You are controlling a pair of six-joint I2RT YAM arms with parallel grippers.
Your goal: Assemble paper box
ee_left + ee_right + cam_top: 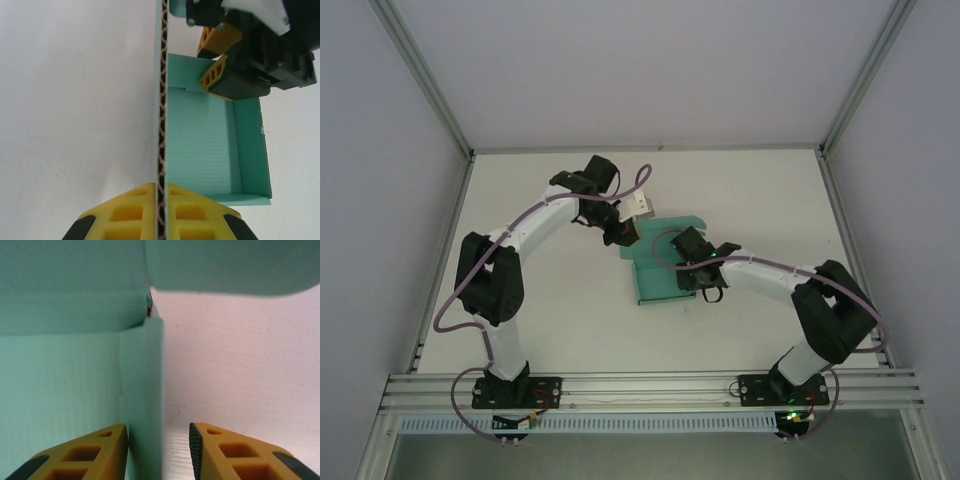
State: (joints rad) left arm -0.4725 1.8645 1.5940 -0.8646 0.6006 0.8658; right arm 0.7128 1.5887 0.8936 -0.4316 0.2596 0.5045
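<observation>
The teal paper box (655, 280) lies as an open tray with raised walls in the middle of the table. My left gripper (623, 236) is at its far left side. In the left wrist view the left gripper (160, 200) is shut on the corrugated edge of an upright wall of the paper box (200, 140). My right gripper (688, 258) reaches over the box's right side. In the right wrist view the right gripper (159, 436) stands open astride a box wall (142, 390): the left finger (107, 445) touches it, the right finger (215, 445) stands apart. A flap (225, 265) hangs above.
The white table (560, 300) is bounded by an aluminium frame and grey walls. The right gripper's yellow fingers (217, 47) show at the top of the left wrist view, above the box floor. The arms' bases sit on a rail (650, 390) at the near edge.
</observation>
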